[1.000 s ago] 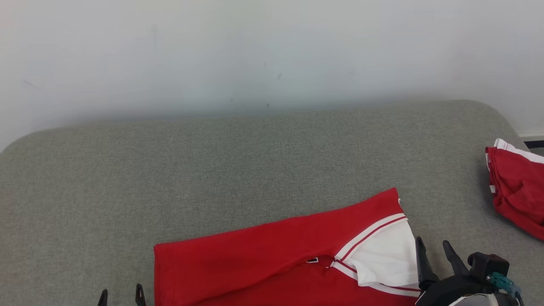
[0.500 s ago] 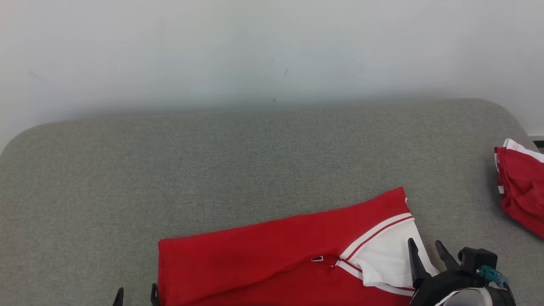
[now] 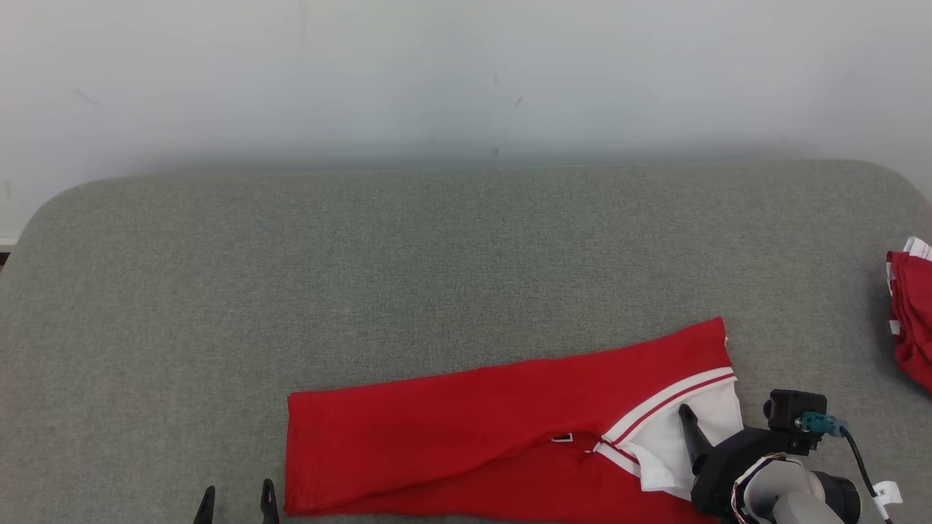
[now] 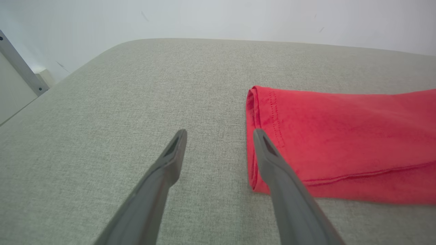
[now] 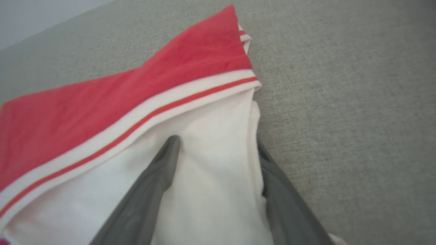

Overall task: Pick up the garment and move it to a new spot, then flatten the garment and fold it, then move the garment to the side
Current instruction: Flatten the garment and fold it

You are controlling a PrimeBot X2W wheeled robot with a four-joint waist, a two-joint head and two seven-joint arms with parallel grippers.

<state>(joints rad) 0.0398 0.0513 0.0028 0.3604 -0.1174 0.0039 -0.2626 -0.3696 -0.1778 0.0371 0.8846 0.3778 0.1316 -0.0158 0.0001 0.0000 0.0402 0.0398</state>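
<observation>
Head view, with both wrist views as insets.

(a) Grey padded surface (image 3: 437, 247): it runs under and well ahead of both my grippers.

(b) Garment (image 3: 473, 415): red, lying as a long folded band that spans from my left gripper to my right one. Its far edge slants away ahead of the right one.

(c) Second red garment (image 3: 910, 313): it lies well apart, out beyond my right gripper, and is not part of this step.

(d) White panel (image 5: 211, 190): this striped-rib end of the garment lies between my right fingers.

(e) Right gripper (image 5: 216, 141): jaws apart. One finger rests over the white panel and the other is at its outer edge, partly hidden by cloth. Nothing is pinched.

(f) Left gripper (image 4: 220, 131): jaws apart and empty. Its inner finger is just beside the stitched hem (image 4: 269, 112), and its outer finger is over bare surface.

I judge the step to be taking hold of the white-panel end with the right gripper alone. To do it well, I should keep the left gripper open and clear of the garment. The right gripper's lower finger should go under every layer, and only that gripper should close. I should then lift gently, so the fold does not open.
</observation>
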